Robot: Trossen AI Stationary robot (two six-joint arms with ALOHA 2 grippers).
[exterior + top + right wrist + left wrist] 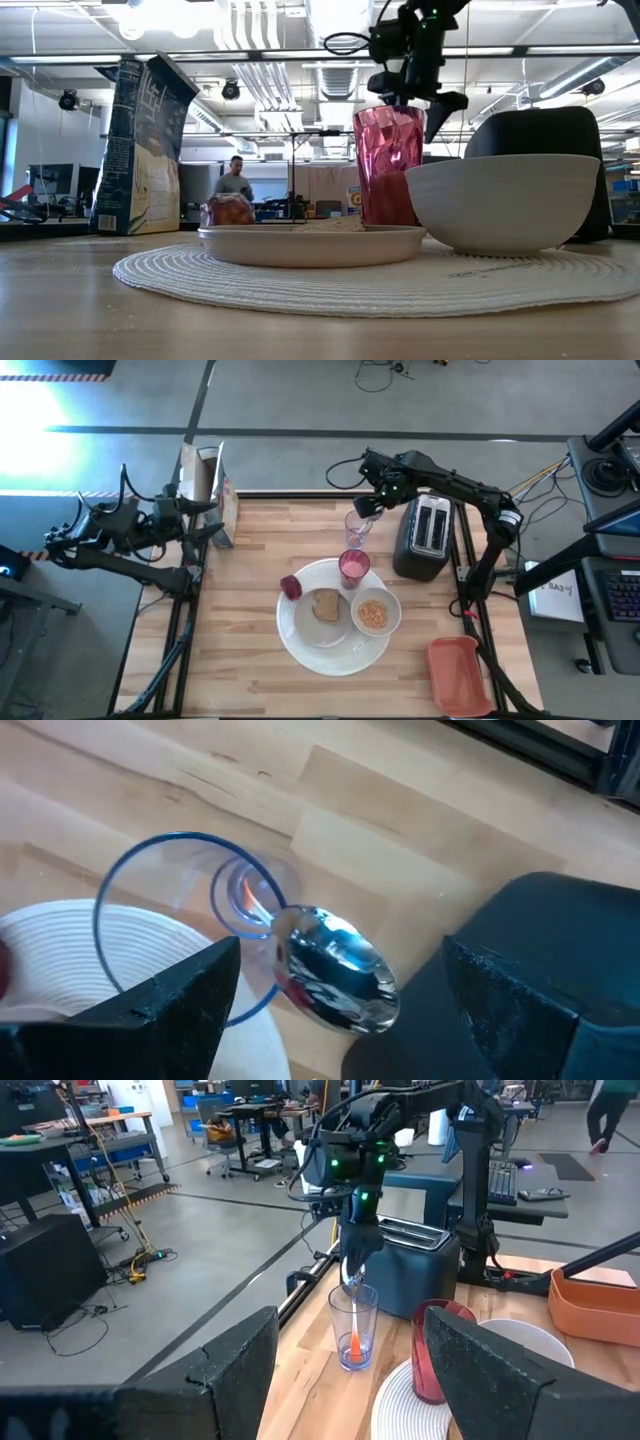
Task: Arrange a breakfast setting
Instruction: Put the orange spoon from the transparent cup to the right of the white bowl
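Note:
A large round white plate [318, 630] lies on a white woven mat [300, 650] and holds a brown toast slice [325, 604]. A dark red fruit [290, 587], a small white bowl [373, 614] of orange-tan cereal and a translucent pink cup [353, 567] stand around it on the mat. Just behind them stands a clear glass [357, 530] with a spoon in it, its metal bowl end [335, 970] up. My right gripper [366, 510] hovers open over the glass, its fingers on either side of the spoon's bowl without touching it. My left gripper [208, 520] is open and empty beside the cereal box [212, 490].
A black toaster [425, 535] stands right of the glass. An orange-red tray [458, 675] lies at the near right corner. The cereal box stands upright at the far left. Bare wood lies along the near left. A person shows in the room beyond [234, 180].

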